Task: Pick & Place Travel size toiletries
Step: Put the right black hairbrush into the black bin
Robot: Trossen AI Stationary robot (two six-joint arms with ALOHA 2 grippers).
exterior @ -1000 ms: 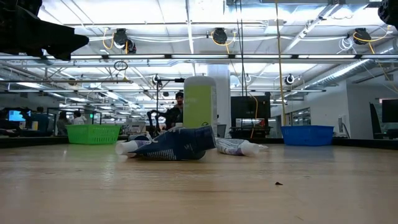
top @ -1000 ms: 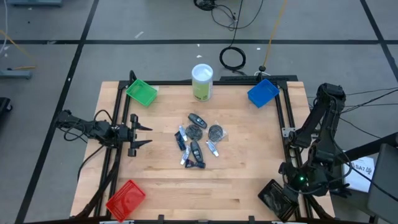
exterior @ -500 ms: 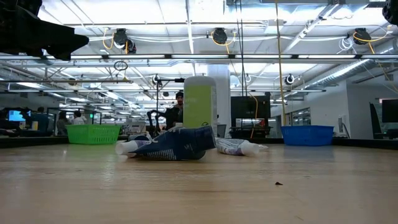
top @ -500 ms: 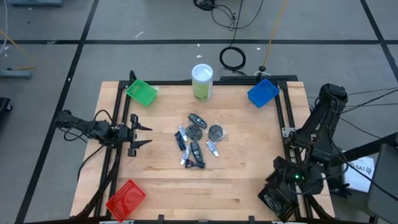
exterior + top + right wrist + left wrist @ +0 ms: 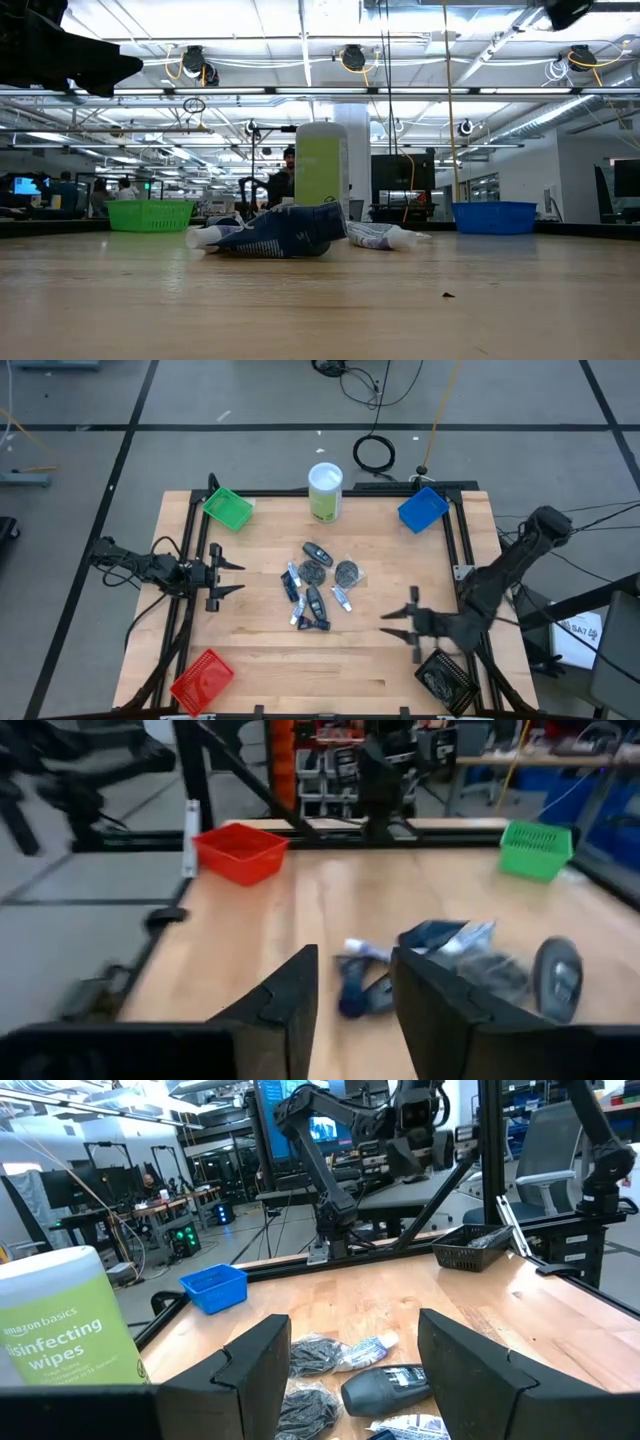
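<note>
Hovering right gripper [image 5: 398, 622], fingers apart, near the toiletries [image 5: 318, 585]; left gripper [image 5: 228, 578] likewise apart, seemingly idle.

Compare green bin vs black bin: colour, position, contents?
The green bin is bright green, at the table's far left corner, and looks empty. The black bin is dark, at the near right corner beside the right gripper; its contents can't be made out. Both are small mesh-sided baskets set askew.

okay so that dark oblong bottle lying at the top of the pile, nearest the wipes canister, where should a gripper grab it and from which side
Probably from straight above, across its short width at mid-length. The dark oblong bottle lies flat, slanted, on the pile's canister-side edge, so its long sides look reachable. A round bagged mesh bundle sits close beside it, so keep the fingers narrow. The left gripper, open, is nearer.
</note>
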